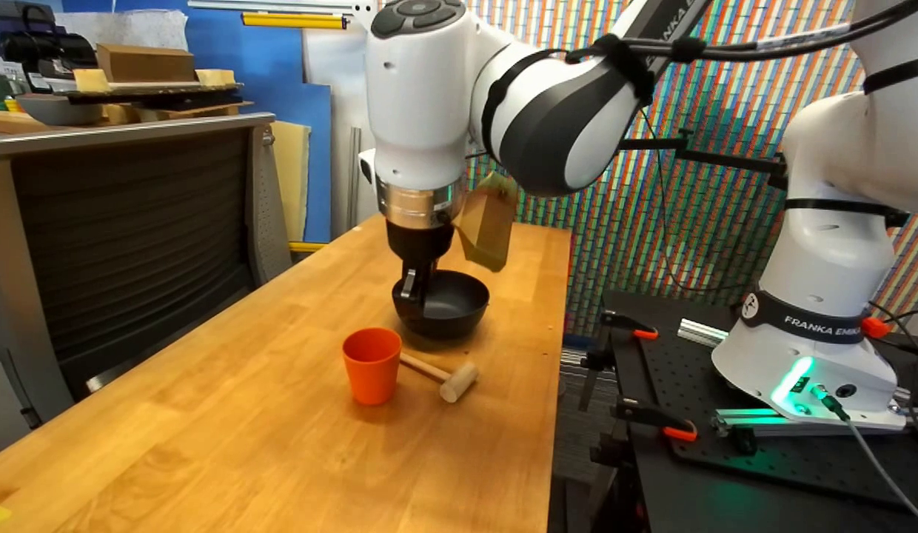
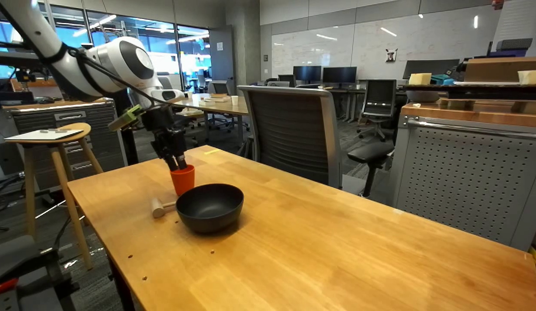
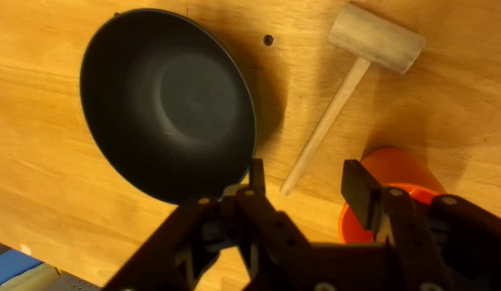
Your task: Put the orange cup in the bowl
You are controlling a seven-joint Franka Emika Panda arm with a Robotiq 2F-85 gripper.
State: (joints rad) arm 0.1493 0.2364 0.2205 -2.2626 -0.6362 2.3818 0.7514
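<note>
Orange-red plastic, smooth and slightly tapered, the small cup (image 1: 372, 370) stands upright on the honey-coloured wooden table (image 1: 281, 459), near but outside the round, matte black bowl (image 2: 209, 207). The bowl sits on the same wood, its dark hollow facing up. Between the two lies a pale wooden mallet (image 3: 361, 60) with a cylindrical head and a thin straight handle, touching neither in the wrist view.

Two fingers (image 3: 357, 188) of the black gripper (image 3: 305, 178) stand well apart, the end of the mallet's handle showing through the space between them. In the wrist view one finger overlaps the bowl's rim and its partner hides part of the cup. In an exterior view a gap shows between the nearer finger (image 1: 409, 303) and the cup. White with black panels, the arm (image 1: 418, 118) hangs over the table in both exterior views.

In an exterior view a white base (image 1: 807, 355) lettered FRANKA EMIKA shows a green light above a black plate (image 1: 688, 381) with rows of holes. In an exterior view stand a grey, silver-framed office chair (image 2: 289, 134) and a round wooden stool (image 2: 80, 127) bearing a flat white sheet (image 2: 39, 135)
</note>
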